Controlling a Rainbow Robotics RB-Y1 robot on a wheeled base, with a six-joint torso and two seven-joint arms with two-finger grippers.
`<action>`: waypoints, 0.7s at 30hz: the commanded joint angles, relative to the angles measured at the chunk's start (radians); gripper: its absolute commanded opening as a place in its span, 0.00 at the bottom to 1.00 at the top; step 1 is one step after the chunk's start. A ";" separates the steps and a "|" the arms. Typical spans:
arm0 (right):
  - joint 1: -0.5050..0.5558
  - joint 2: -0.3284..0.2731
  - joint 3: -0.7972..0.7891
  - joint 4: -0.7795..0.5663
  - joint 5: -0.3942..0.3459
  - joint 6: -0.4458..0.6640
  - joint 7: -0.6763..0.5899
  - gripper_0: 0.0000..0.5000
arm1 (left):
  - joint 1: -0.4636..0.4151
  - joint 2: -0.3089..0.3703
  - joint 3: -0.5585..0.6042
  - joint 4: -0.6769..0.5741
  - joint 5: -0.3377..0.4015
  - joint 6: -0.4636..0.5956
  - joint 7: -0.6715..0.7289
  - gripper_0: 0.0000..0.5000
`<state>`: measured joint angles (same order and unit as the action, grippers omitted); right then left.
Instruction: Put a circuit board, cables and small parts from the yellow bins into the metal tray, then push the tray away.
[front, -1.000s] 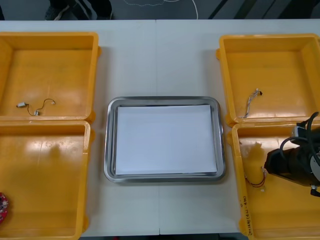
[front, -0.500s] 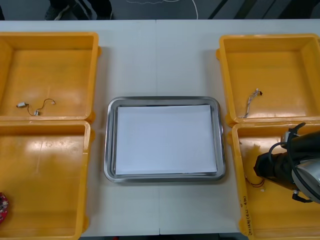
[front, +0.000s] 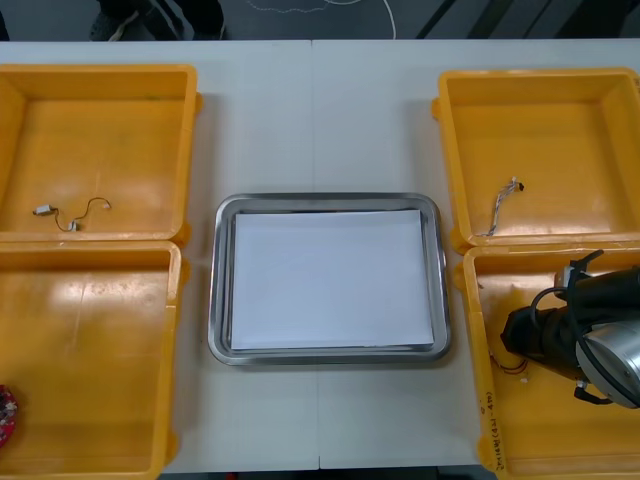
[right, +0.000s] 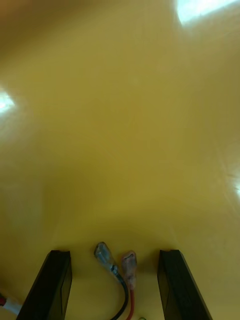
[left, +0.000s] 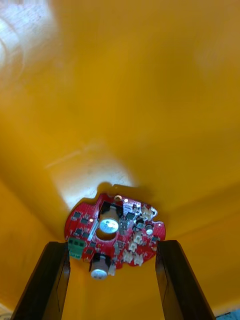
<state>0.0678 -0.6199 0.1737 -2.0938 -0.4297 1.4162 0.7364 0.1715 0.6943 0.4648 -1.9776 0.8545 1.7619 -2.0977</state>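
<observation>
The light table (front: 320, 120) carries four yellow bins: a far-left bin (front: 100, 70), a near-left bin (front: 90, 247), a far-right bin (front: 540, 75) and a near-right bin (front: 478, 400). Between the two pairs sits the metal tray (front: 215, 300), white inside and holding nothing.

The right gripper (front: 508, 340) reaches into the near-right bin, low by the wall nearest the tray. In its wrist view the right gripper (right: 115, 255) has its fingers standing wide apart over the bin floor, gripping nothing. The left gripper (left: 112, 244) also has its fingers spread, above an orange bin floor.

The round red circuit board (left: 115, 232) lies flat on that floor, between the left fingers and just past their tips. From the front its edge (front: 5, 412) shows at the outer side of the near-left bin.

A two-lead cable (right: 122, 272) lies between the right fingers, one lead red, the other seemingly black, its ends just past the fingertips. A thin cable (front: 70, 215) lies in the far-left bin, and a pale cable (front: 500, 208) in the far-right bin.
</observation>
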 joint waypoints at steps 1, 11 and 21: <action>0.020 0.009 0.007 0.023 -0.007 -0.013 -0.038 1.00 | 0.039 -0.007 0.000 -0.006 -0.031 -0.015 -0.150 1.00; 0.018 -0.017 0.004 0.023 -0.020 0.003 -0.051 0.00 | 0.023 -0.007 -0.054 0.020 -0.104 -0.025 -0.130 1.00; 0.020 -0.107 -0.082 0.008 -0.150 0.053 -0.018 0.00 | -0.004 -0.009 -0.109 0.106 -0.098 -0.091 -0.133 1.00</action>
<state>0.0675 -0.6578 0.1449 -2.0854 -0.5370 1.4367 0.7176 0.1809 0.6895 0.3740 -1.8742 0.7610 1.6857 -2.1803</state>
